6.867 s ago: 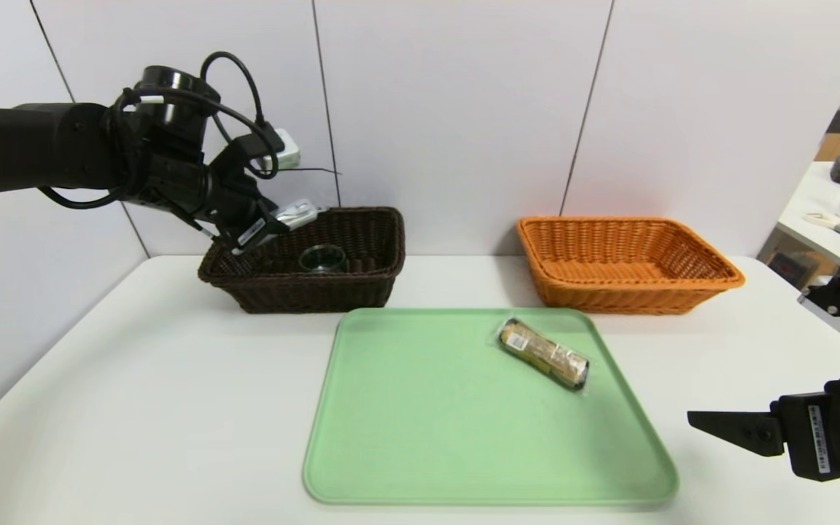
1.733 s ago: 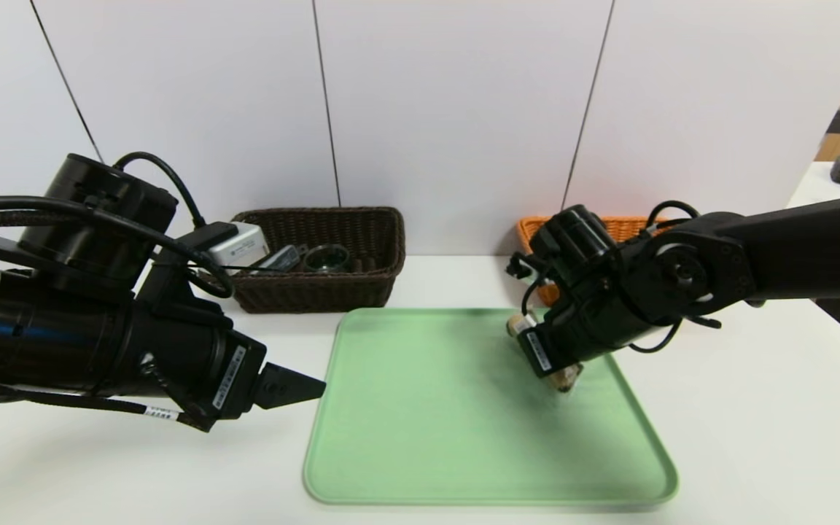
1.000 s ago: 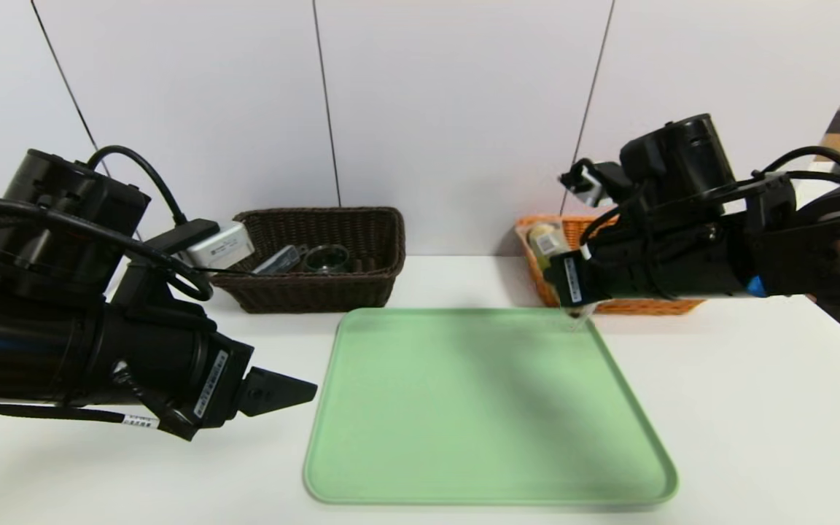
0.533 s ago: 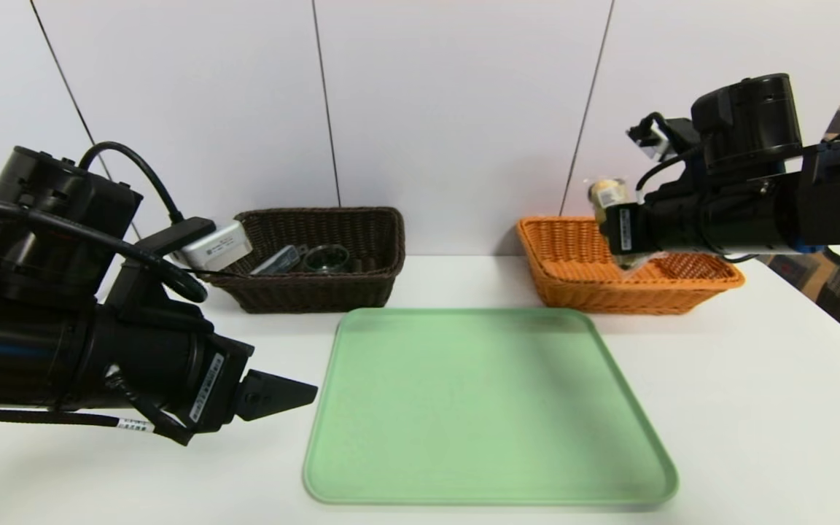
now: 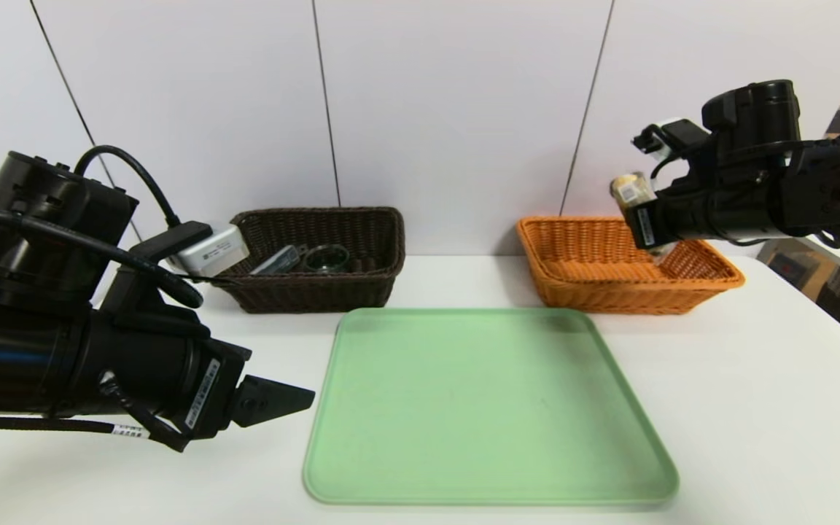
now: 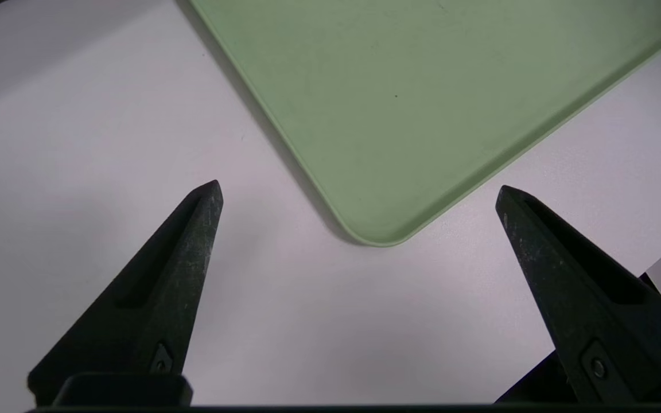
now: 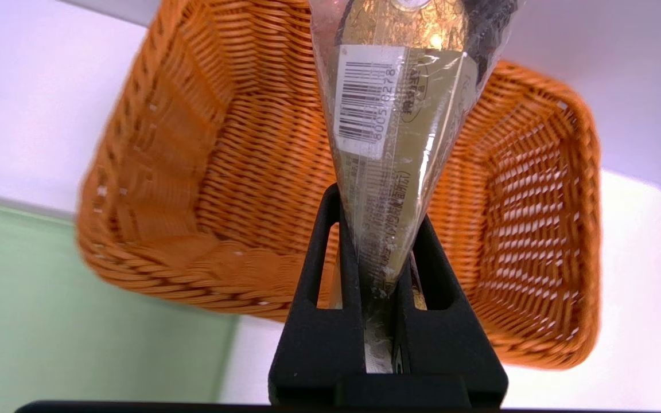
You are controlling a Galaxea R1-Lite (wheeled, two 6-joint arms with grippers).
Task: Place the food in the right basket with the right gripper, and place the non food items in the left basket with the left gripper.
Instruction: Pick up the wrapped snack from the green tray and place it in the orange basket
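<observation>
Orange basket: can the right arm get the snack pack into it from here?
Probably yes. The right gripper, shut on the snack pack, hangs above the orange basket, whose inside looks bare, with nothing between pack and basket.

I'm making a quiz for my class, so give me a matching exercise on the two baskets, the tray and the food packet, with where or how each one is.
1. food packet
2. orange basket
3. brown basket
4. green tray

A. bare
B. holds a glass jar and other items
C. pinched in the right end effector
D. empty, under the held packet

Pairs: 1-C, 2-D, 3-B, 4-A
</observation>
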